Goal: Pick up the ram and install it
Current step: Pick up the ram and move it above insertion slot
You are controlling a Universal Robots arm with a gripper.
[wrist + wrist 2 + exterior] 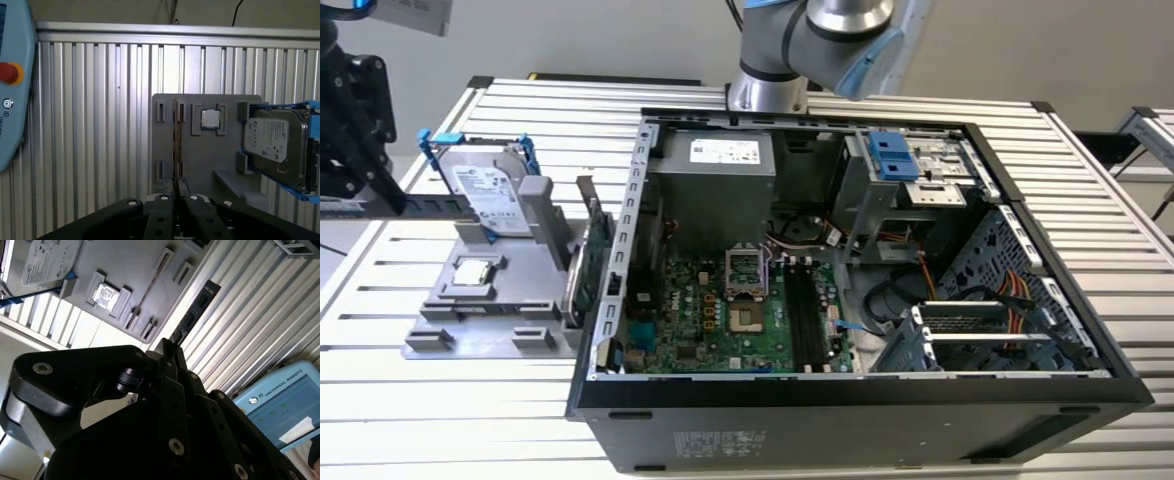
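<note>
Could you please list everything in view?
table: one, silver slatted, beneath case and holder.
computer case: one, black, open, on table.
motherboard: one, green, inside the case.
holder: one, grey, exterior view's left of case.
hard drive: one, silver, blue clips, on holder.
processor chip: one, silver, on holder.
expansion card: one, green, upright between holder and case.
teach pendant: one, light blue, by table.
ram: two, dark, one in the gripper, one in holder's slots.
gripper: one, black, shut on one ram.
arm: one, silver and blue, behind case.
</note>
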